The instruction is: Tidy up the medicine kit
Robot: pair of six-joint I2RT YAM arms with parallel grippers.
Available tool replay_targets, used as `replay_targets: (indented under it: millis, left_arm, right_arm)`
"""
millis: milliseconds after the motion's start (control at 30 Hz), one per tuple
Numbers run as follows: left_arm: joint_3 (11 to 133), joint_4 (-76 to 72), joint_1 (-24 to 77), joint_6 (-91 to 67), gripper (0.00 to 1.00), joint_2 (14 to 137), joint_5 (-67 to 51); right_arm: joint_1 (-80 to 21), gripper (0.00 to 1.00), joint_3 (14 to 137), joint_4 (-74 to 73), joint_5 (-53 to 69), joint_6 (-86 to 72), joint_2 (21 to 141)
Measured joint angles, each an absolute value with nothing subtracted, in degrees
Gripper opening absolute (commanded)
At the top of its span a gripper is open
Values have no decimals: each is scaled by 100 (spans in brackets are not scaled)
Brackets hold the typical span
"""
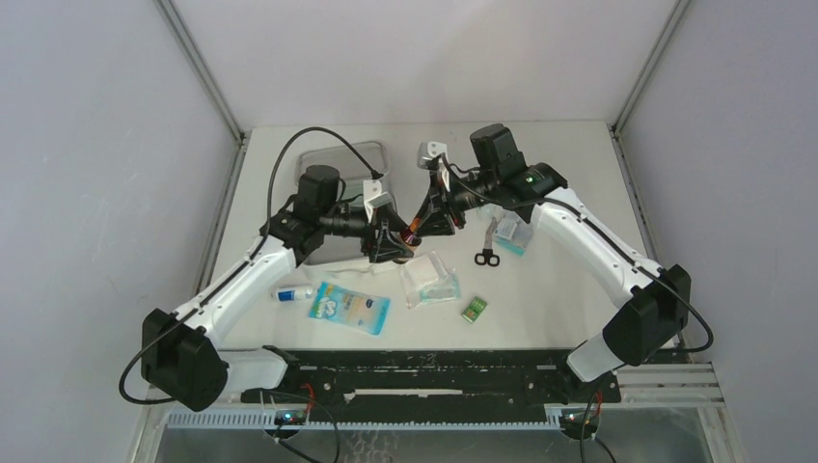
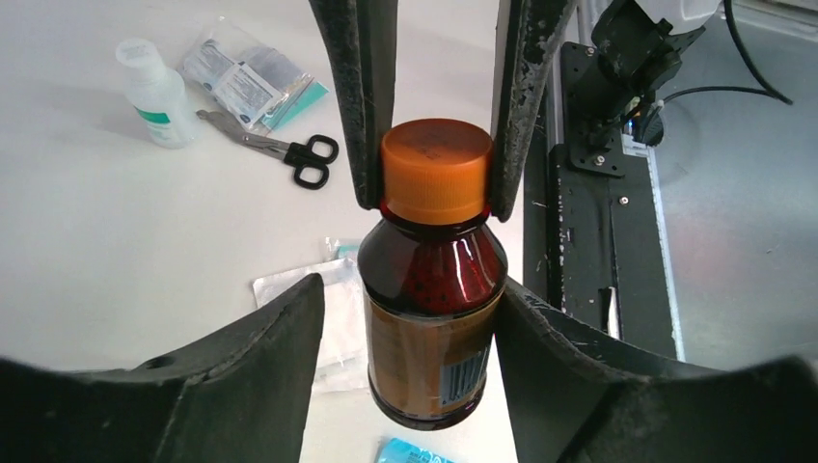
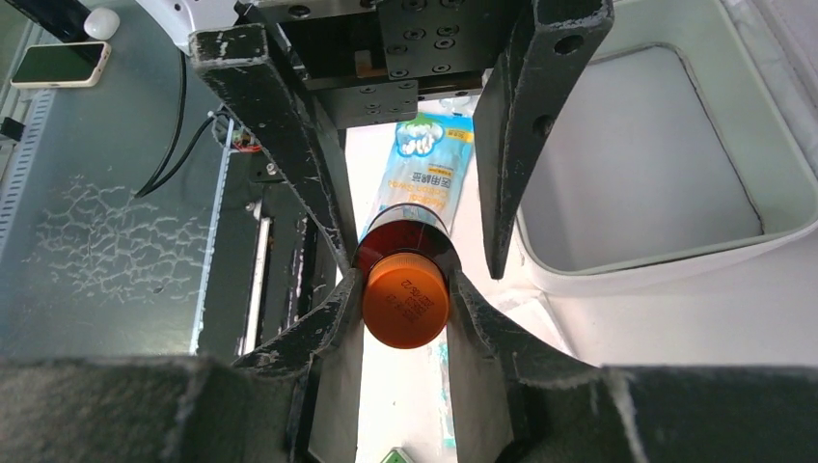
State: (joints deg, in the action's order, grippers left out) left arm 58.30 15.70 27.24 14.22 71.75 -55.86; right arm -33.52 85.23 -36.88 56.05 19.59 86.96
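A brown medicine bottle with an orange cap (image 2: 432, 280) hangs in the air between my two grippers, above the table. My right gripper (image 3: 405, 294) is shut on the cap (image 3: 405, 301). Its fingers (image 2: 362, 106) come down onto the cap in the left wrist view. My left gripper (image 2: 413, 289) is open around the bottle's body, with a gap on one side. In the top view the left gripper (image 1: 394, 246) and the right gripper (image 1: 424, 224) meet at the bottle (image 1: 413, 233). The medicine kit (image 1: 340, 162) lies open behind the left arm, and its white tub (image 3: 627, 275) holds nothing.
Black scissors (image 1: 487, 257), a small white bottle (image 2: 154, 92) and foil packets (image 2: 246, 82) lie to the right. Clear packets (image 1: 429, 280), a blue-and-white flat packet (image 1: 349, 309), a white tube (image 1: 292, 292) and a small green box (image 1: 474, 309) lie in front.
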Motion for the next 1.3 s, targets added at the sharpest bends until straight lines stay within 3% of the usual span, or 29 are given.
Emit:
replay_targets:
  millis: [167, 267, 400, 500, 933, 1300]
  left_arm:
    - [5830, 1549, 2727, 1227, 45, 7216, -5605]
    - [5828, 1553, 2731, 1157, 33, 7216, -5623]
    - [5828, 1509, 2735, 1114, 28, 7214, -5557]
    - [5815, 1500, 2735, 1100, 24, 7212, -5290]
    - [5382, 921, 2025, -19, 22, 7074, -3767]
    - [5339, 462, 1793, -1570, 22, 8355, -2517]
  right_arm:
    - [-3347, 4, 8525, -3712, 5583, 2029, 8726]
    - [-3345, 23, 8527, -3712, 5572, 2051, 8746]
    - [-3345, 56, 8604, -3795, 5520, 2080, 8759]
    - [-3312, 69, 8705, -3911, 5426, 2108, 8759]
    - [-2156, 71, 8401, -4093, 4952, 2123, 8003]
    - [-1240, 71, 6949, -3719, 4812, 1925, 7096]
